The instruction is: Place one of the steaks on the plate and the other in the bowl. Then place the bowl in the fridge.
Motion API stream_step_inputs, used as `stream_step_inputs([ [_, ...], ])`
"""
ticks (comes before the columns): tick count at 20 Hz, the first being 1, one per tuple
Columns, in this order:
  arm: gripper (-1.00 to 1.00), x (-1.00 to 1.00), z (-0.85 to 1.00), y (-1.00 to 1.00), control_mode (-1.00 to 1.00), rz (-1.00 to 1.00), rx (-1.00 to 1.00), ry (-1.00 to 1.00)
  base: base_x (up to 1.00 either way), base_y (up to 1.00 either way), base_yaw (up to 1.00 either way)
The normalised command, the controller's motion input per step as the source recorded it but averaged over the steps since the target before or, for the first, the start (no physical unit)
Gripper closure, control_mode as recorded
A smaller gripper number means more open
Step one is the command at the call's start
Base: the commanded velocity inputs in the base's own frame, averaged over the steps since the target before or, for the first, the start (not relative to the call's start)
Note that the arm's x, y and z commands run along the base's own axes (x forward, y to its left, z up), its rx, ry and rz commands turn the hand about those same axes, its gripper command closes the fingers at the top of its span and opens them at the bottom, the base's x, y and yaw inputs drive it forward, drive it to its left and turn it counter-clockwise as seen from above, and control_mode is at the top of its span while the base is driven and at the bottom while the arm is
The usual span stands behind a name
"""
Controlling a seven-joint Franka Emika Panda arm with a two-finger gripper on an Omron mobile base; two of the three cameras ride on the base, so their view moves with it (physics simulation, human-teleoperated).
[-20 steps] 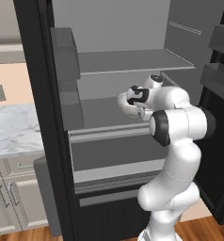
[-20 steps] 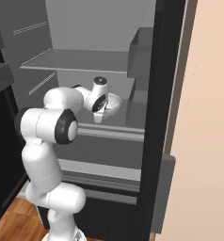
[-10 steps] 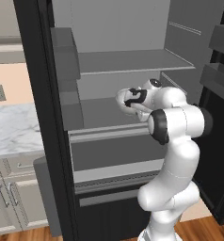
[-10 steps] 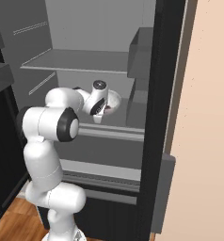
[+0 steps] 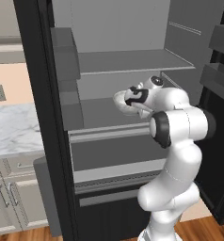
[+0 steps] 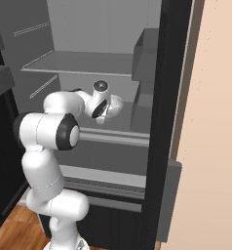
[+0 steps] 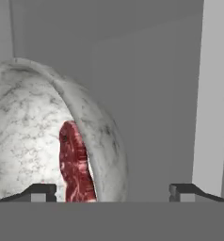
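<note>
The speckled bowl (image 7: 34,127) rests on the middle shelf of the open black fridge (image 5: 36,108), and a red steak (image 7: 76,164) lies inside it. My gripper (image 7: 114,190) is open, its fingertips (image 7: 43,190) set wide on either side of the bowl's near rim and not touching it. From the left base view the bowl (image 5: 121,100) shows just beyond my gripper (image 5: 132,100). In the right base view the bowl (image 6: 116,104) sits beside my gripper (image 6: 104,112) inside the fridge (image 6: 162,122). The plate is out of view.
A fridge shelf (image 5: 128,61) runs above the hand. Door bins (image 5: 67,52) hang on the left door and others (image 6: 145,49) on the right door. A drawer front (image 5: 114,150) lies below the bowl's shelf. A marble counter (image 5: 12,127) stands left of the fridge.
The jaws have gone from shut on the bowl's rim to wide open, letting the bowl go on the shelf. The hand has shifted slightly back toward the fridge's opening.
</note>
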Motion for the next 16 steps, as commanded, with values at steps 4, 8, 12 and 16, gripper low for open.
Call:
stream_step_inputs([
  [4,-1.0,-0.25,0.11,0.0,-1.0,0.0,0.0,-0.19,0.0,0.0,0.0],
  [8,-1.0,-0.45,0.21,0.0,-1.0,0.0,0.0,-0.2,0.0,0.0,0.0],
  [12,-1.0,-0.7,0.25,0.0,-1.0,0.0,0.0,-0.17,0.0,0.0,0.0],
  [16,-1.0,-0.76,0.34,0.0,-1.0,0.0,0.0,-0.06,0.0,0.0,0.0],
])
